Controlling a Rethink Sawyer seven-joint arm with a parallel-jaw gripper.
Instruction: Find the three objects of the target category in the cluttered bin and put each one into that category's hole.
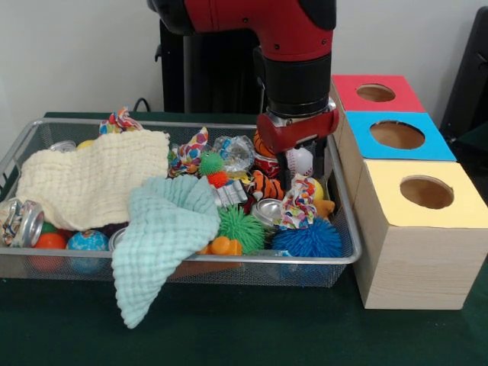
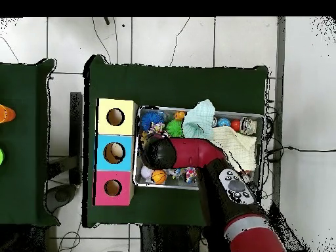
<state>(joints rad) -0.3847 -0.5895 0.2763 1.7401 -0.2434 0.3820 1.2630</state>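
We see the red-and-black end effector [image 1: 299, 156] lowered into the silver wire-mesh tray [image 1: 345, 200] beside a multicoloured knotted fabric bundle [image 1: 299, 202]; it is open.

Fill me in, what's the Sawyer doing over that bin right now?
The arm has its end effector lowered into the right end of the wire bin, next to the three wooden boxes. It hangs just above a knotted fabric bundle lying among spiky balls and cans; it is open, not gripping anything. Two more bundles show: one mid-bin, one at the back rim. Two cloths cover the rest of the bin. The yellow hole looks empty; something pale and round shows in the blue one.
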